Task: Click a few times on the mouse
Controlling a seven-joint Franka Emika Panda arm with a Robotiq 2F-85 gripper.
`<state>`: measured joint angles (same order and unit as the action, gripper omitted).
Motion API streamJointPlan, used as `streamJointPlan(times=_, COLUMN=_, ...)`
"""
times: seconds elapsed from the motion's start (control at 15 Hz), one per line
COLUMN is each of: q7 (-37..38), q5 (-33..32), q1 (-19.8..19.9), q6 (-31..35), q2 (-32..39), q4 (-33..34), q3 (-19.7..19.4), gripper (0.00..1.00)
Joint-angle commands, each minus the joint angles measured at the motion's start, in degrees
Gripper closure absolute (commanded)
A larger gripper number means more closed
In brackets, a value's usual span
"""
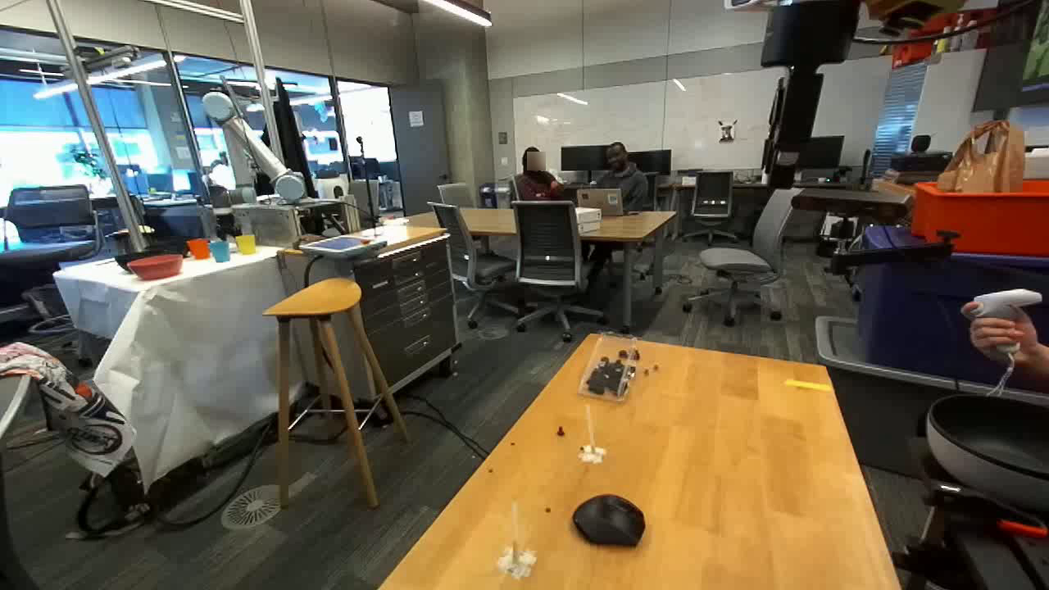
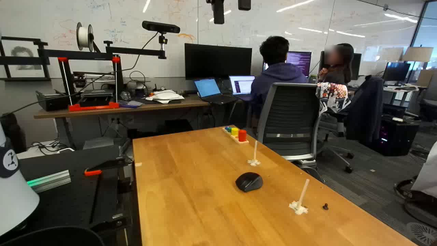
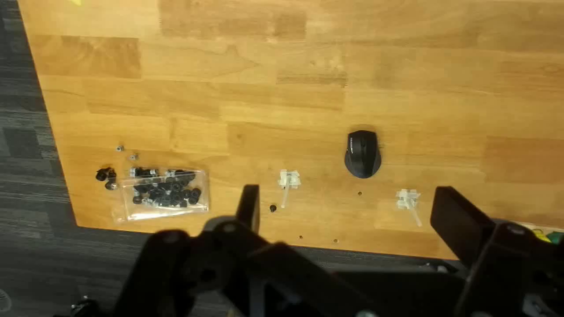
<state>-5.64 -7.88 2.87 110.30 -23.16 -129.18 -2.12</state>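
Mouse (image 3: 363, 152), black, smooth, dome-backed, sits on the plank-patterned wood table (image 3: 440, 110), near two thin pale rods (image 1: 590, 426) on ragged white patches (image 3: 294, 179). I see my black blocky-fingered gripper (image 3: 346, 193) above, fingers (image 3: 462, 226) wide apart. Clear flat container (image 3: 152, 216) holds knobbly black bits (image 3: 176, 187); more lie just beside.

Whiteboard (image 2: 123, 17) — marked up | carpet (image 1: 328, 541) — dark grey | wooden stool (image 1: 315, 297) | windows (image 1: 41, 156) bright
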Motion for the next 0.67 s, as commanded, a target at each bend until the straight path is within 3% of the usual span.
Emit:
streamJointPlan(times=0.0, q7=0.1, q5=-0.1, q1=-0.3, q6=-0.1, q2=0.0, q4=0.2, q3=-0.2, gripper=0.0)
streamJointPlan(times=0.6, q7=0.6, q5=-1.8, q1=0.8, q6=-1.1, q2=-0.3, q4=0.6, q3=-0.6, gripper=0.0)
